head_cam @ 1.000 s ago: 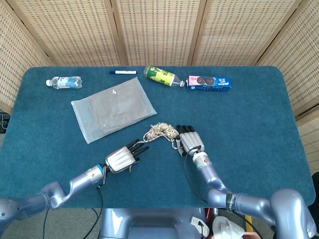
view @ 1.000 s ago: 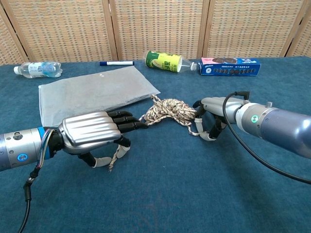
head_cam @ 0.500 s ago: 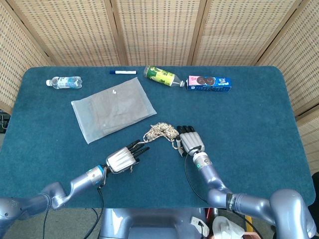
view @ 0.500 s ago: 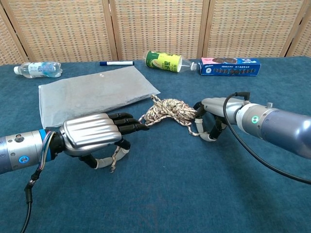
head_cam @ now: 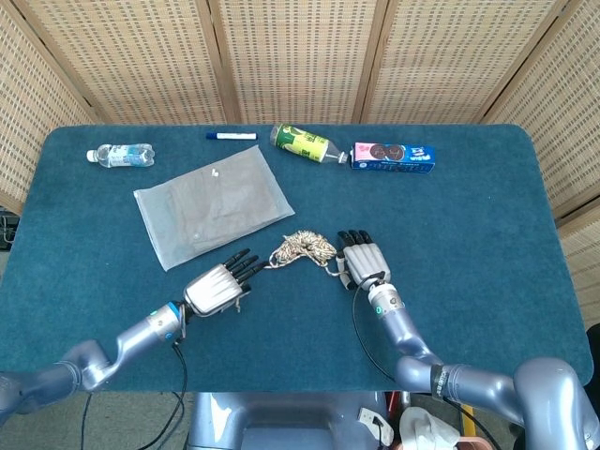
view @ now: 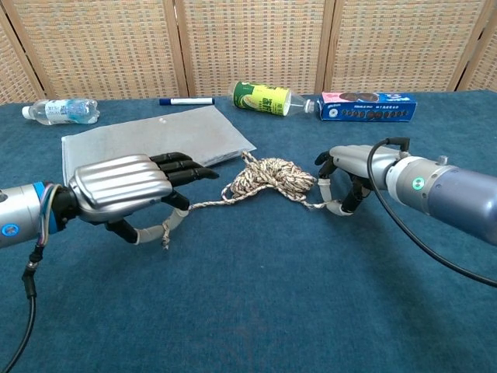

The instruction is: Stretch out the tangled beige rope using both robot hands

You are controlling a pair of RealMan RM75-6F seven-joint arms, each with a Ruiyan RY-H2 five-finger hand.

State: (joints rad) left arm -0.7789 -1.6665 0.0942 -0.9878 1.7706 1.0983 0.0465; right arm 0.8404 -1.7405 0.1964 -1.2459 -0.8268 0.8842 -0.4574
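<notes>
The beige rope [view: 268, 177] is bunched in a knotted heap near the middle of the blue-carpeted table [head_cam: 487, 253]. One strand is pinched by the left hand [view: 128, 190] and drawn taut from the heap; another end is gripped by the curled fingers of the right hand [view: 345, 172]. A clear plastic pouch [head_cam: 213, 204] is laid flat beyond the rope. Along the far edge a water bottle [head_cam: 120, 155], a marker [head_cam: 231, 136], a green bottle [head_cam: 307, 144] and a cookie box [head_cam: 394, 156] are lined up. The table is backed by woven wicker screens [head_cam: 300, 56].
</notes>
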